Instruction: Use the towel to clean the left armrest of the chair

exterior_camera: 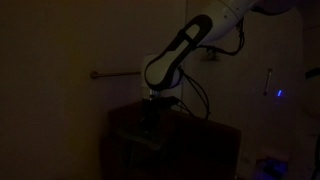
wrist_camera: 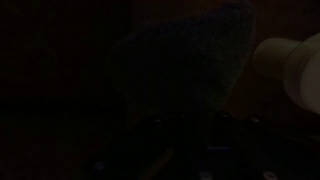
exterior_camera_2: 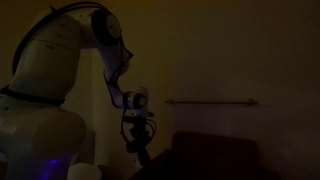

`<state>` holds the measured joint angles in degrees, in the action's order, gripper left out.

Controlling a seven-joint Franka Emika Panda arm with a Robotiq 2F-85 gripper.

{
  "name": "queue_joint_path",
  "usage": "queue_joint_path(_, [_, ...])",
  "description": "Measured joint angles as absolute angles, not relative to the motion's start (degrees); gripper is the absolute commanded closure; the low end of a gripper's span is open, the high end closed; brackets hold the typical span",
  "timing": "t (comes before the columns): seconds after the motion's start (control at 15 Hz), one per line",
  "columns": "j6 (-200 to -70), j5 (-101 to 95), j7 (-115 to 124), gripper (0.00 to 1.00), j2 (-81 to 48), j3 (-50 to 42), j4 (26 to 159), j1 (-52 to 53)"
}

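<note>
The room is very dark. In both exterior views the chair (exterior_camera: 185, 148) (exterior_camera_2: 215, 155) is a boxy dark brown mass. My gripper (exterior_camera: 152, 112) (exterior_camera_2: 140, 150) points straight down in the air by the chair. In the wrist view a dim bluish-grey towel (wrist_camera: 185, 50) spreads out ahead and narrows toward my gripper (wrist_camera: 195, 125). The jaws appear shut on the towel's near end, though they are almost lost in shadow. The towel shows only faintly under my gripper in the first exterior view.
A thin rail (exterior_camera: 115, 73) (exterior_camera_2: 210, 101) runs along the wall behind the chair. A pale rounded object (wrist_camera: 292, 62) sits at the right of the wrist view. A small blue light (exterior_camera: 279, 95) glows at the far right.
</note>
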<state>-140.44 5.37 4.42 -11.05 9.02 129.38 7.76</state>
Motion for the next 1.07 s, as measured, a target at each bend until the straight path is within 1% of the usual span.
queue_joint_path(0.2, [-146.95,0.80,6.35,0.93,-14.60,5.38,123.82,7.71])
queue_joint_path(0.4, [-152.78,-3.42,9.63,0.93,-20.91,2.67,117.20,8.38])
queue_joint_path(0.6, [-155.21,-4.68,11.06,0.93,-27.64,1.04,110.77,10.31])
queue_joint_path(0.8, [-155.45,-4.08,10.97,0.94,-33.31,2.44,106.76,11.46])
queue_joint_path(1.07, [-154.83,-0.75,8.95,0.94,-37.42,7.70,106.26,11.15])
